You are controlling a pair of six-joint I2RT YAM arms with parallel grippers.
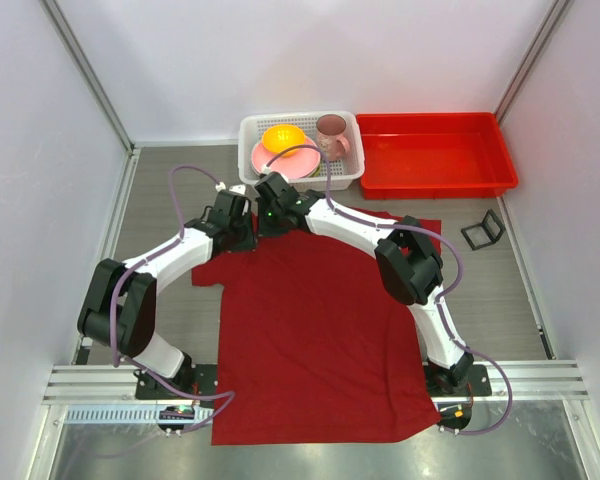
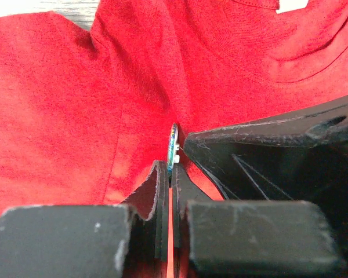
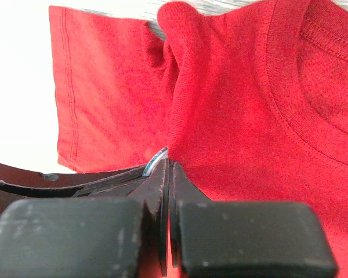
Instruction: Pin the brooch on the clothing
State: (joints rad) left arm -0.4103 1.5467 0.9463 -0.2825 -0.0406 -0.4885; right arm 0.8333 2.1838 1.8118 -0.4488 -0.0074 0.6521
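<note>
Left wrist shows your left gripper (image 2: 170, 169) clamped on the brooch (image 2: 173, 142), which is pressed against the T-shirt (image 2: 69, 116). Your right gripper (image 3: 169, 168) is pinched shut on a fold of it.

You're in a lab test booth: plain white walls (image 1: 300, 60), alu frame posts (image 1: 90, 70), grey table (image 1: 500, 290) boxed in.

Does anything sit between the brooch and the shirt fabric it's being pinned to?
Nothing visible. The brooch stands edge-on against a raised fold of the T-shirt, at the tips of the left gripper and right gripper.
</note>
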